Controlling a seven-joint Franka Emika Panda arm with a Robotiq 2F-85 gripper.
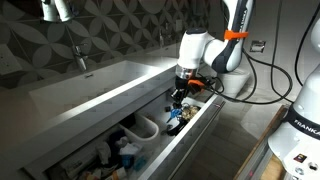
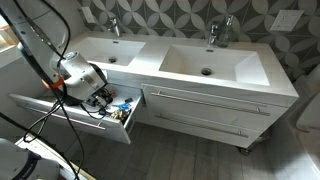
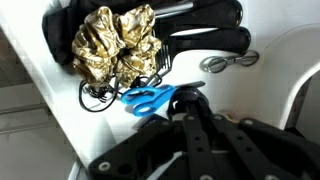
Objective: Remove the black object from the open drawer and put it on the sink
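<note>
The open drawer (image 1: 203,122) is pulled out of the vanity and is full of clutter; it also shows in an exterior view (image 2: 62,117). My gripper (image 1: 180,93) reaches down into its end, also seen in an exterior view (image 2: 101,97). In the wrist view the gripper (image 3: 194,110) has its fingers drawn together around a small black lump, the black object (image 3: 189,98), low over the drawer floor. The long white sink (image 1: 105,82) runs above the drawer and shows in both exterior views (image 2: 240,68).
Around the gripper lie blue scissors (image 3: 150,98), a crumpled gold thing (image 3: 115,45), long black items (image 3: 205,25), a chrome piece (image 3: 228,62) and a black cable (image 3: 93,97). Chrome taps (image 2: 112,25) stand behind the basins. Shut drawer fronts (image 2: 210,100) are beside the open one.
</note>
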